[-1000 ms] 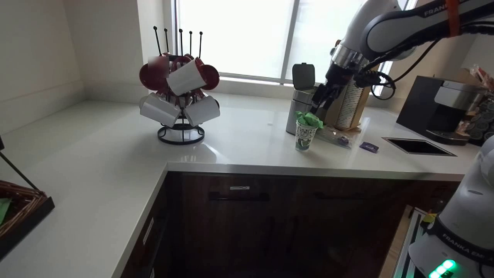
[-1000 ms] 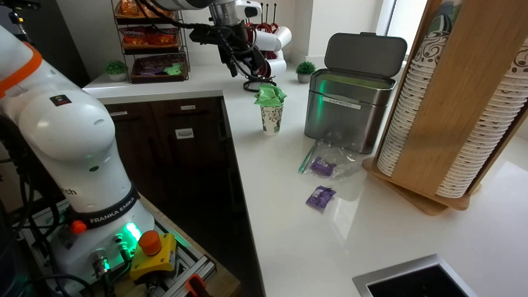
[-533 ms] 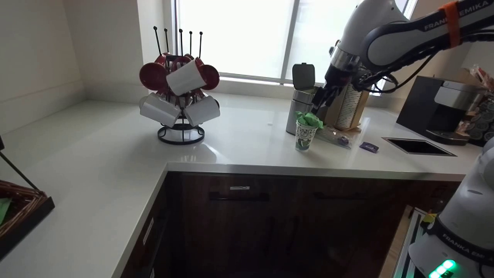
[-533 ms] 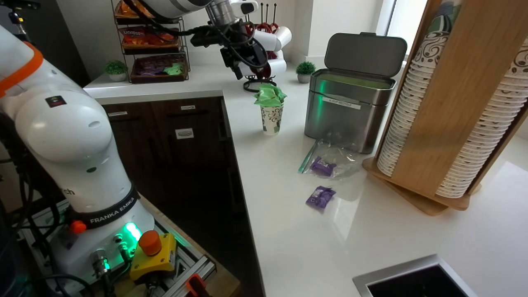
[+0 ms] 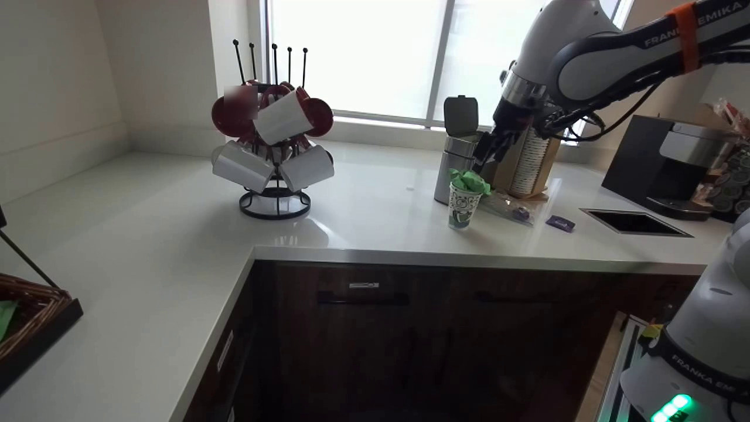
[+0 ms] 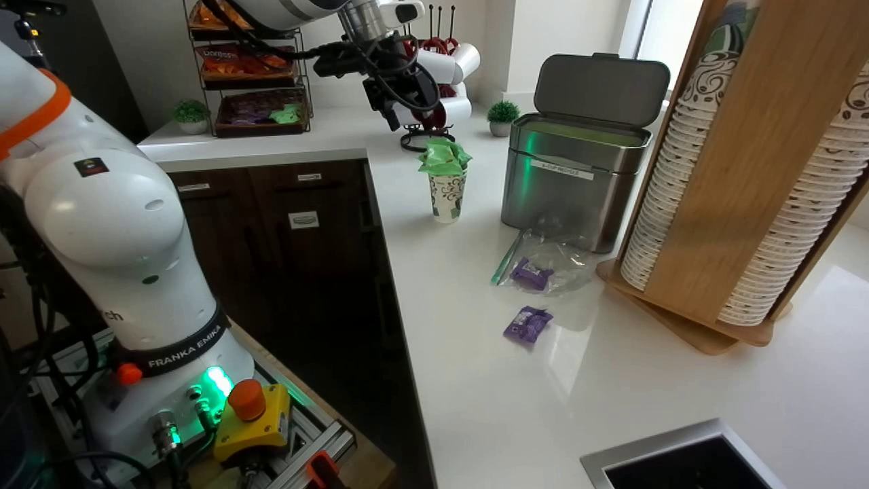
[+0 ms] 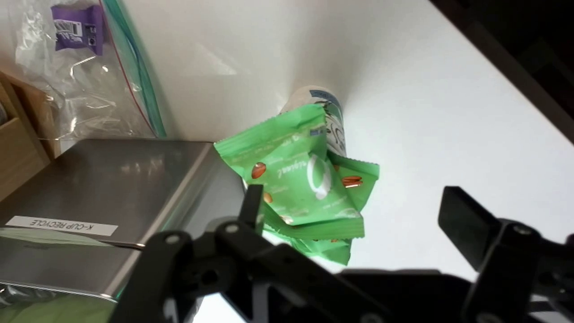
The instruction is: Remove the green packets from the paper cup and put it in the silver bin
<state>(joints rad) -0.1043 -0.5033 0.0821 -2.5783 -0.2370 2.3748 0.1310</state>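
Observation:
The green packets (image 5: pixel 469 181) stick out of the top of the patterned paper cup (image 5: pixel 463 207), which stands upright on the counter. Both also show in an exterior view, packets (image 6: pixel 443 157) above cup (image 6: pixel 447 198). The silver bin (image 6: pixel 553 197) stands beside the cup with its lid up. My gripper (image 5: pixel 484 159) is open and empty, above and near the packets. In the wrist view my gripper (image 7: pixel 357 213) has its fingers wide apart. The packets (image 7: pixel 305 179) appear toward its left finger, which overlaps their edge; contact cannot be told. The cup (image 7: pixel 335 128) is partly hidden behind them.
A clear zip bag (image 6: pixel 563 268) with a purple packet lies before the bin. Another purple packet (image 6: pixel 528 324) lies nearby. A wooden cup dispenser (image 6: pixel 733 204) stands beside the bin. A mug rack (image 5: pixel 275 205), a coffee machine (image 5: pixel 650 167) and a counter opening (image 5: pixel 636 223) are also there.
The arm has shifted slightly sideways and the gripper has turned a little, mostly before the half-second mark. Its cables have swung. The cup, packets and bin have not moved.

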